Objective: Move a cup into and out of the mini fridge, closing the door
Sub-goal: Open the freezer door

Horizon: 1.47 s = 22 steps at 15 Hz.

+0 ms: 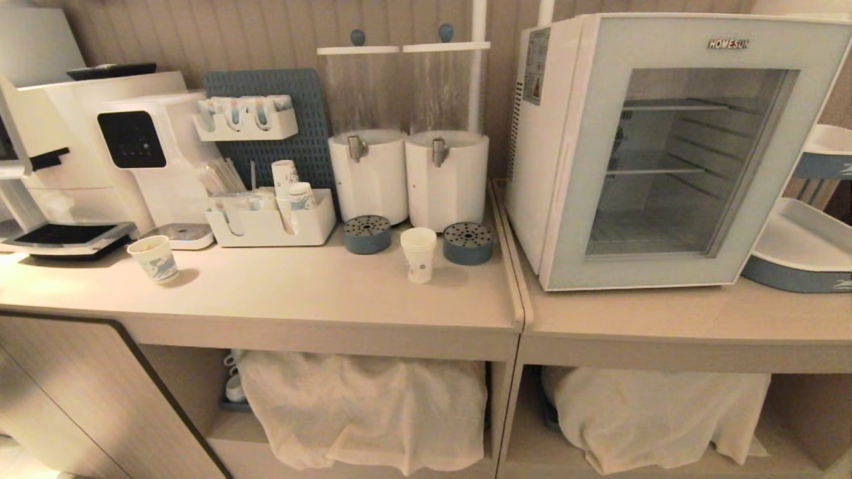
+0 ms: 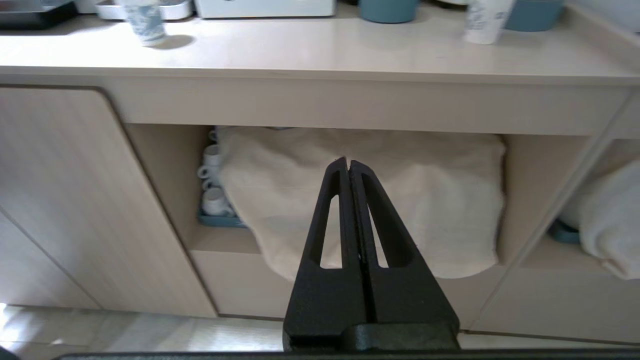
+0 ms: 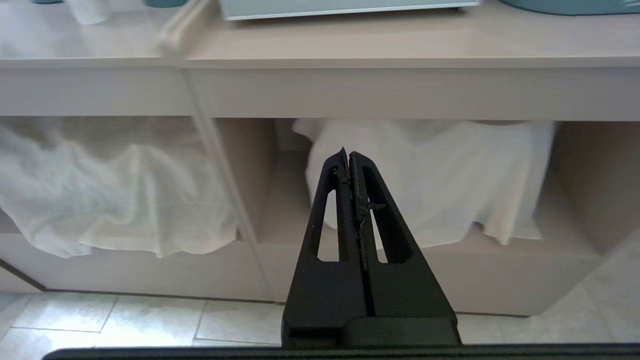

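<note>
Both arms hang low in front of the cabinet, below the countertop, and neither shows from the head camera. The left gripper (image 2: pixel 349 162) has its two black fingers pressed flat together with nothing between them, pointing at a pale towel (image 2: pixel 360 200) draped in the open shelf under the counter. The right gripper (image 3: pixel 349 154) is pinched closed the same way, also empty, aimed at a second draped towel (image 3: pixel 430 180) in the neighbouring shelf bay. Neither touches anything.

Up and beyond the left gripper, on the counter (image 1: pixel 299 293), stands the cup (image 1: pixel 419 254), upright, just in front of two white drink dispensers (image 1: pixel 407 176) and between their round blue drip trays. A shorter printed cup (image 1: pixel 154 259) sits well off to the left near a coffee machine (image 1: pixel 86 153).

Further right, above the right gripper, is the mini fridge (image 1: pixel 542 159), its glass door (image 1: pixel 679 159) fully closed; bare wire shelves show through the window.

The cup looks like thin paper, light and easy to crush or tip. I would take it around the middle of its wall, below the doubled rim, with a gentle squeeze. The door has to be opened first.
</note>
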### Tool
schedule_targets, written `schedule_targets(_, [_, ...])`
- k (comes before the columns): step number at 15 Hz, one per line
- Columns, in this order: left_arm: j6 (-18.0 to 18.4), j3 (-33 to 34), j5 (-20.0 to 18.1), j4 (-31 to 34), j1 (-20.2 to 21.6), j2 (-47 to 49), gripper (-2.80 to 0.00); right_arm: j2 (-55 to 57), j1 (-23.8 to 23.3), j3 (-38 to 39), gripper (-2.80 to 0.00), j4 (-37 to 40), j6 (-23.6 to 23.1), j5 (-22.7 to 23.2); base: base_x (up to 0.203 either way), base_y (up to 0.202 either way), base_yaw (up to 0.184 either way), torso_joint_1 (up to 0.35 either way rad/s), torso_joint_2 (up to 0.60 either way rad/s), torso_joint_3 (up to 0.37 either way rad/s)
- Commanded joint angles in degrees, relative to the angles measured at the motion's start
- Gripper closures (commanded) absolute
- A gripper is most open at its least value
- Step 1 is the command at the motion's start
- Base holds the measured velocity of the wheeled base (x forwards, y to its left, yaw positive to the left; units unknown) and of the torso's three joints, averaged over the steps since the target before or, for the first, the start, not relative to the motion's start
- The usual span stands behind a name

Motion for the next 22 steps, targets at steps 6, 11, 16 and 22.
schedule_targets(6, [0.0, 0.0, 0.0, 0.0, 0.0, -0.1, 0.0, 0.1, 0.0, 0.0, 0.0, 0.1, 0.0, 0.0, 0.0, -0.193, 0.002, 0.004, 0.0, 0.002])
schedule_targets(11, [0.0, 0.0, 0.0, 0.0, 0.0, -0.1, 0.0, 0.1, 0.0, -0.1, 0.0, 0.1, 0.0, 0.0, 0.0, -0.19, 0.0, 0.001, 0.0, 0.002])
schedule_targets(16, [0.0, 0.0, 0.0, 0.0, 0.0, -0.1, 0.0, 0.1, 0.0, -0.1, 0.0, 0.1, 0.0, 0.0, 0.0, -0.192, -0.001, 0.003, 0.0, 0.003])
schedule_targets(22, [0.0, -0.1, 0.0, 0.1, 0.0, -0.1, 0.0, 0.1, 0.0, -0.2, 0.0, 0.1, 0.0, 0.0, 0.0, -0.188, 0.0, 0.001, 0.0, 0.004])
